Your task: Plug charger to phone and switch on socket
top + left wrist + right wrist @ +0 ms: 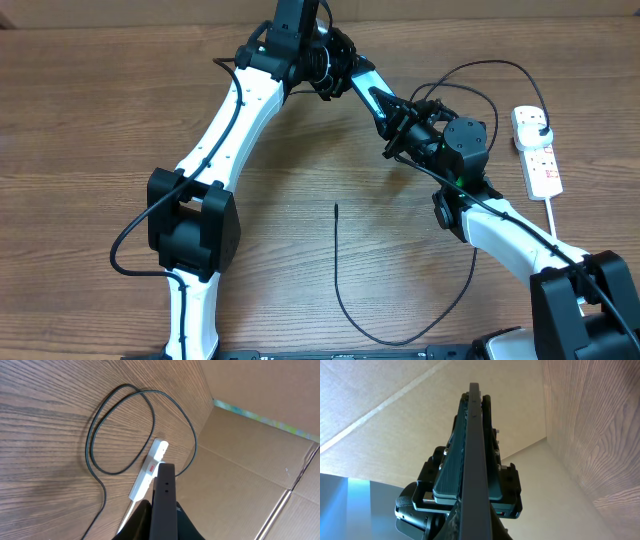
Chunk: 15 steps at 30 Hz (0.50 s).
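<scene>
My right gripper holds the phone (362, 80) in the air over the back of the table. It shows edge-on as a dark slab in the left wrist view (165, 500) and in the right wrist view (475, 450). My left gripper (367, 69) is closing on it, a finger at each face. My right gripper (406, 133) is shut on its other end. The charger cable (345, 300) lies on the table with its slim tip (336, 207) free and apart from the phone. The cable loops (125, 425) back to a plug head (537, 122) in the white socket (541, 165), also seen behind the phone (147, 472).
A cardboard wall (250, 460) stands behind the table's far edge, close to the socket. The socket's thick white cord (553, 215) runs toward the front past my right arm. Bare wood (90, 120) lies left of my left arm.
</scene>
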Motion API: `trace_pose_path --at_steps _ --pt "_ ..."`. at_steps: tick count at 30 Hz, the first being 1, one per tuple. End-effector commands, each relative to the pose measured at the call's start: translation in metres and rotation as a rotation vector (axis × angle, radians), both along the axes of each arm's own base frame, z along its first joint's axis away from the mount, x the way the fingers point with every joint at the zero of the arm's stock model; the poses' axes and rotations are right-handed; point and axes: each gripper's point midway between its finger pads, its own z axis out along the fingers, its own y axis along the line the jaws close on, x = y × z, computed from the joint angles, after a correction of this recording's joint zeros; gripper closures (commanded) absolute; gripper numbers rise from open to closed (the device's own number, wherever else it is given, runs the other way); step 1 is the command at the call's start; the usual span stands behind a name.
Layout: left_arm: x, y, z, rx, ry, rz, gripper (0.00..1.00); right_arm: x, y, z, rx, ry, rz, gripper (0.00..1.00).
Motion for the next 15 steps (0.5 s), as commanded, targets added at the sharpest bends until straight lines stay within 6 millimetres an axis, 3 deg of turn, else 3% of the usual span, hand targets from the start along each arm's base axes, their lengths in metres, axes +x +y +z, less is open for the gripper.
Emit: trace_pose_path --at_steps 1,15 --pt "-0.0065 -0.0053 -0.0119 -0.001 0.054 -0.01 0.89 0.001 0.0017 0.0181 0.122 0.038 -0.002 0.96" --pt "-0.0071 -0.0065 -0.0119 0.01 0.023 -0.033 0.95 0.0011 0.0017 0.0181 0.122 0.038 -0.002 0.92"
